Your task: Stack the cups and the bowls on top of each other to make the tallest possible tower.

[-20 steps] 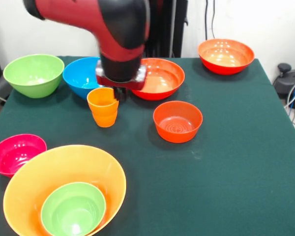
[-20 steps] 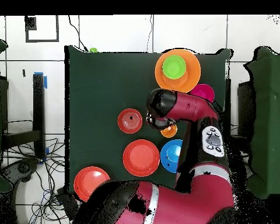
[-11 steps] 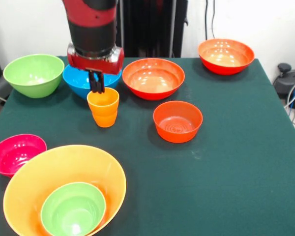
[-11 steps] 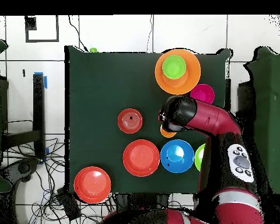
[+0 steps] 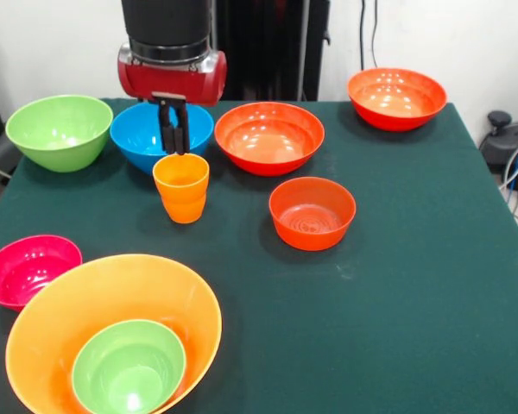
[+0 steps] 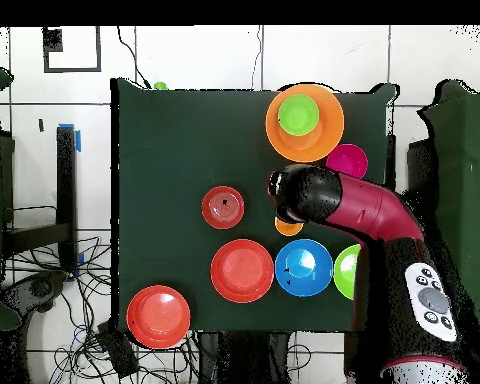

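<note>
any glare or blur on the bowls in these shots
Front view: bright white glare patches on the glossy middle red-orange bowl and the far red-orange bowl; everything sharp, gripper included. Overhead view: the red arm hides most of the orange plastic cup; glare there is faint.

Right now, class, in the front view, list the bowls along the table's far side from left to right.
Large green bowl → blue bowl → wide red-orange bowl → red-orange bowl at the corner.
</note>
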You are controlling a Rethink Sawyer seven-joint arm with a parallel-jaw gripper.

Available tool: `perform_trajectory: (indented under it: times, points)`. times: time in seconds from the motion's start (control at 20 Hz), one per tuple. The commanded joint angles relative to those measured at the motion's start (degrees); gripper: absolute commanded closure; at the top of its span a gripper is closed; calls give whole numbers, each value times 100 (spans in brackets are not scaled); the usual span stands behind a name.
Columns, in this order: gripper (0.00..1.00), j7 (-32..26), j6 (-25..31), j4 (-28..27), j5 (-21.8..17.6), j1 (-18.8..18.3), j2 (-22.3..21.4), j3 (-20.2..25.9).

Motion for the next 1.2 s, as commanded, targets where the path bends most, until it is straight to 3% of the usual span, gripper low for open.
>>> perform_trajectory:
  times: [0.05, 0.3, 0.5, 0.55, 0.95, 1.2]
  points:
    - [100, -556, -711, 941, -452, -274, -145, 971]
    - [100, -316, -1444, 1495, -681, -633, 48, 1131]
    - [100, -110, -1415, 1553, -794, -574, 48, 989]
    - [0, -61, -1400, 1542, -832, -540, 44, 943]
    - [0, 51, -1528, 1733, -1163, -480, 145, 736]
    - [0, 658, -1745, 2026, -1121, -275, 407, 368]
